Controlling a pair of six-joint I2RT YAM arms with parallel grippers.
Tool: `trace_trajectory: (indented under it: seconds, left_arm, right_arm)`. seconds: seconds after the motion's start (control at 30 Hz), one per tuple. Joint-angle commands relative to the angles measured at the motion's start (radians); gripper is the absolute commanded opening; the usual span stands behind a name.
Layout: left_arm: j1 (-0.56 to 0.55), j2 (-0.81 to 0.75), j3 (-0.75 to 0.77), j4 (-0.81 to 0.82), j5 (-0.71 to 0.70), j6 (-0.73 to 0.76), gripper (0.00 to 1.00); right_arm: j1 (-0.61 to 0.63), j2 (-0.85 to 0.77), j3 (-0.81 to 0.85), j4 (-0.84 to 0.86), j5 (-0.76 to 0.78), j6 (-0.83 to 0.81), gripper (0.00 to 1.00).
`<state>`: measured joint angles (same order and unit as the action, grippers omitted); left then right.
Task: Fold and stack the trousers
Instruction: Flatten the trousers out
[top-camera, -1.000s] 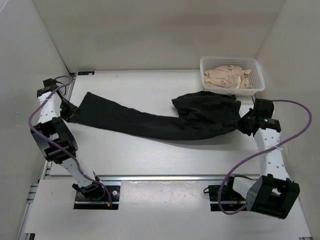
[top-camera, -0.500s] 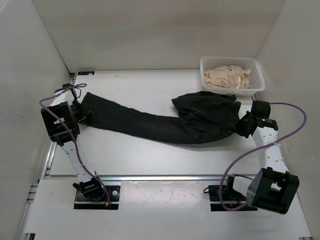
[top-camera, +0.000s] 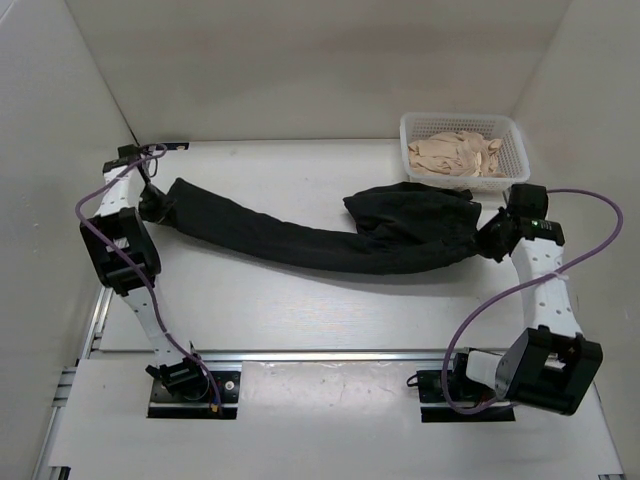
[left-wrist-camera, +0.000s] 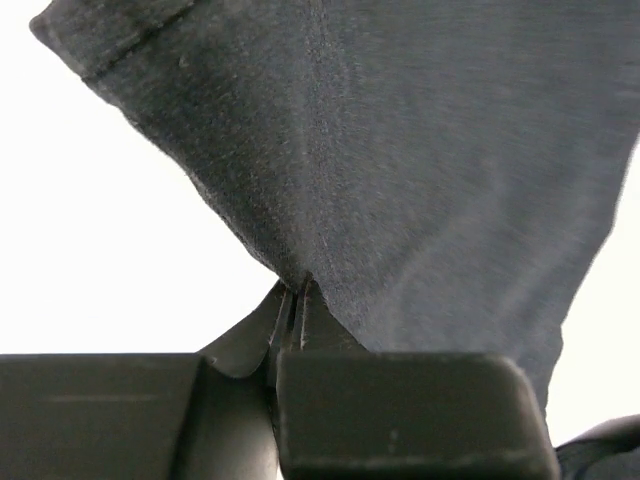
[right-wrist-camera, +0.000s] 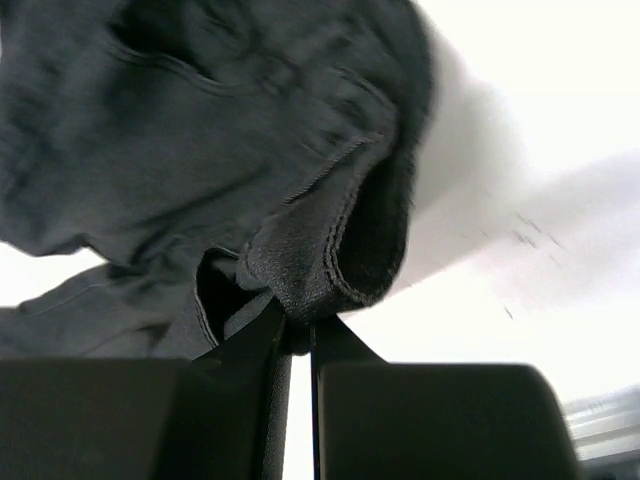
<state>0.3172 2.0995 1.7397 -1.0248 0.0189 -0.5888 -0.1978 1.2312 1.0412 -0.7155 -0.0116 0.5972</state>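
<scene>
You are looking at the trousers (top-camera: 330, 235) stretching across the white surface (top-camera: 300, 310) from left to right. They are soft, matte black fabric. One long narrow leg is running in a shallow curve from the far left, and it is widening into a rumpled, bunched mass on the right. That mass is sitting just in front of the basket (top-camera: 408, 150).

Your left gripper (top-camera: 155, 207) is clenching the narrow end of the leg. In the left wrist view the two dark fingers are meeting tightly on a pinch of cloth. The fabric is fanning away from that pinch in a smooth sheet with a fine, slightly fuzzy weave. A stitched hem line is showing at the sheet's upper left corner.

Your right gripper (top-camera: 490, 243) is grasping the bulky end. In the right wrist view its fingers are closing on a thick rolled edge with a line of stitching along it. Creased folds of the same black cloth are piling up behind that edge.

The basket is a white plastic rectangle with latticed walls, sitting at the far right of the surface. It is holding a crumpled beige cloth pile (top-camera: 460, 155), which is lying loosely heaped inside and staying below the rim.
</scene>
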Motion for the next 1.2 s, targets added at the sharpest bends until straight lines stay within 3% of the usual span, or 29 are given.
trace_trajectory:
  seconds: [0.0,0.07,0.1,0.13,0.2,0.23,0.27,0.3,0.33,0.37,0.43,0.47,0.5,0.53,0.57,0.6,0.63,0.67,0.73,0.87,1.0,1.17]
  left_arm:
    - [0.011,-0.14,-0.035,0.002,-0.077,-0.029,0.1]
    - [0.022,-0.153,-0.097,0.002,-0.117,-0.029,0.1]
    - [0.032,-0.168,-0.117,0.002,-0.132,-0.029,0.1]
    - [0.043,-0.177,-0.156,0.002,-0.154,-0.029,0.1]
    - [0.043,-0.213,-0.183,0.002,-0.154,-0.029,0.15]
    - [0.043,-0.226,-0.183,0.002,-0.169,-0.016,0.2]
    - [0.043,-0.257,-0.183,0.002,-0.178,0.003,0.41]
    - [0.043,-0.272,-0.171,-0.009,-0.178,0.015,0.53]
    - [0.024,-0.286,-0.157,-0.009,-0.178,0.036,0.79]
    - [0.011,-0.309,-0.113,-0.024,-0.178,0.047,0.83]
    - [-0.015,-0.331,-0.063,-0.046,-0.178,0.064,0.9]
    - [-0.045,-0.354,-0.027,-0.055,-0.169,0.084,0.9]
    - [-0.062,-0.366,-0.01,-0.055,-0.169,0.084,0.9]
    - [-0.079,-0.378,0.0,-0.055,-0.178,0.099,0.87]
    - [-0.114,-0.387,0.0,-0.055,-0.159,0.118,0.67]
    - [-0.134,-0.397,0.0,-0.04,-0.136,0.13,0.5]
    - [-0.157,-0.409,-0.012,-0.028,-0.11,0.13,0.27]
    - [-0.206,-0.409,-0.043,-0.003,-0.043,0.13,0.13]
    - [-0.263,-0.383,-0.072,0.025,0.021,0.13,0.1]
    - [-0.423,-0.265,-0.052,0.037,-0.006,0.095,0.1]
    - [-0.506,-0.151,-0.04,0.037,0.016,0.052,0.1]
    - [-0.555,-0.084,-0.094,0.049,0.006,0.052,0.1]
  right_arm:
    - [-0.005,-0.096,-0.013,-0.136,0.125,0.056,0.0]
    - [-0.005,-0.205,-0.096,-0.183,0.147,0.076,0.02]
    - [-0.005,-0.244,-0.122,-0.196,0.138,0.101,0.32]
    - [-0.005,-0.322,-0.165,-0.206,0.128,0.101,0.5]
    - [-0.005,-0.39,-0.179,-0.252,0.142,0.127,0.79]
    - [-0.005,-0.439,-0.179,-0.269,0.168,0.127,0.88]
    - [-0.005,-0.453,-0.162,-0.286,0.22,0.127,0.91]
    - [-0.005,-0.453,-0.146,-0.304,0.246,0.118,0.92]
    - [-0.005,-0.453,-0.129,-0.315,0.265,0.127,0.94]
    - [-0.005,-0.444,-0.109,-0.3,0.256,0.103,0.94]
    - [0.005,-0.402,-0.074,-0.223,0.173,0.044,0.83]
    - [0.005,-0.383,-0.034,-0.198,0.145,0.017,0.71]
    - [0.005,-0.362,-0.018,-0.149,0.087,-0.031,0.56]
    - [0.018,-0.299,0.005,-0.095,0.026,-0.072,0.15]
    - [0.053,-0.259,0.058,-0.081,0.003,-0.092,0.03]
    - [0.082,-0.163,0.089,-0.062,-0.014,-0.112,0.0]
    - [0.118,-0.107,0.121,-0.062,-0.014,-0.126,0.0]
    - [0.203,-0.054,0.153,-0.062,-0.027,-0.138,0.0]
    - [0.344,0.109,0.232,-0.026,-0.088,-0.139,0.0]
    - [0.495,0.345,0.316,0.014,-0.076,-0.139,0.0]
    - [0.505,0.54,0.316,0.085,-0.168,-0.125,0.0]
    - [0.518,0.596,0.2,0.155,-0.173,-0.074,0.0]
